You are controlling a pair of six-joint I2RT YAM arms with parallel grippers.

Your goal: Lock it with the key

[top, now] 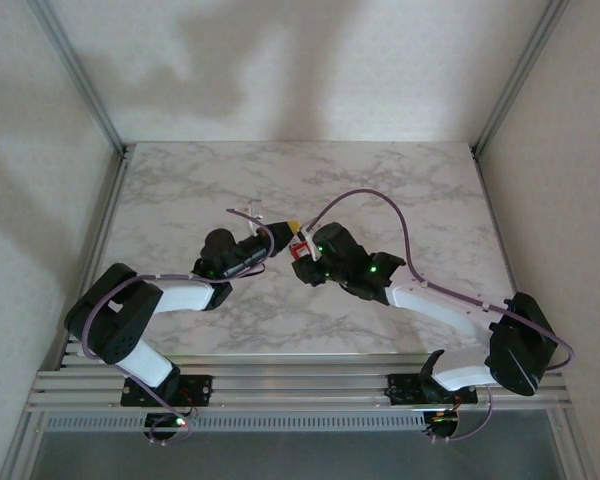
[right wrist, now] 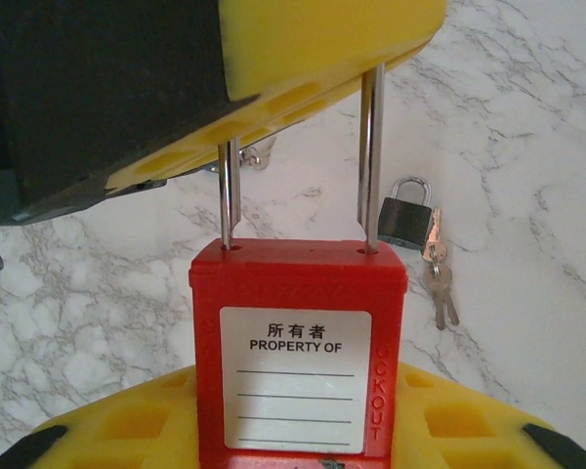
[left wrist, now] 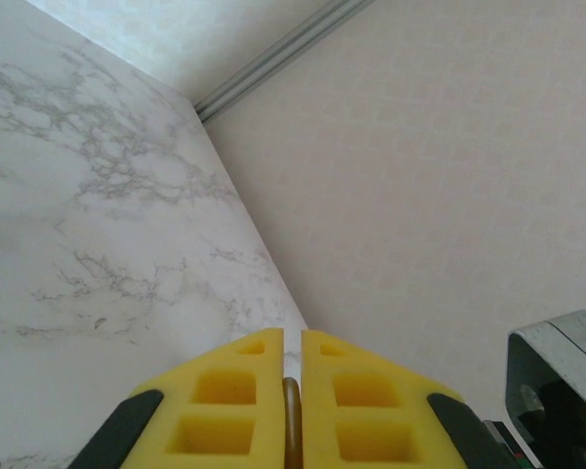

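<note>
Two robot arms meet over the middle of a marble table [top: 380,180], the L arm [top: 170,295] reaching in from one side and the R arm [top: 440,300] from the other, w/ a red padlock [right wrist: 298,293] held above the tabletop btwn them. The R gripper [right wrist: 298,410] has its yellow fingers [right wrist: 127,430] clamped on the lock's body from both sides. The L gripper [left wrist: 293,342] has its pads pressed together on a thin olive-toned strip [left wrist: 291,420]. This is prob. the top of the shackle [right wrist: 369,156], though the wrist view is too tight to be sure.

The padlock is a red block w/ a white label [right wrist: 295,376] reading "PROPERTY OF" over blank lines, plus raised lettering down one edge. Its long axis runs from the R gripper to the L gripper. The body sits at the R end, the label faces the R wrist cam, and the shackle's two long steel legs point away, vanishing behind the L gripper's yellow finger.

On the table beyond, a small dark padlock [right wrist: 405,217] lies w/ keys [right wrist: 438,288] touching it.
</note>
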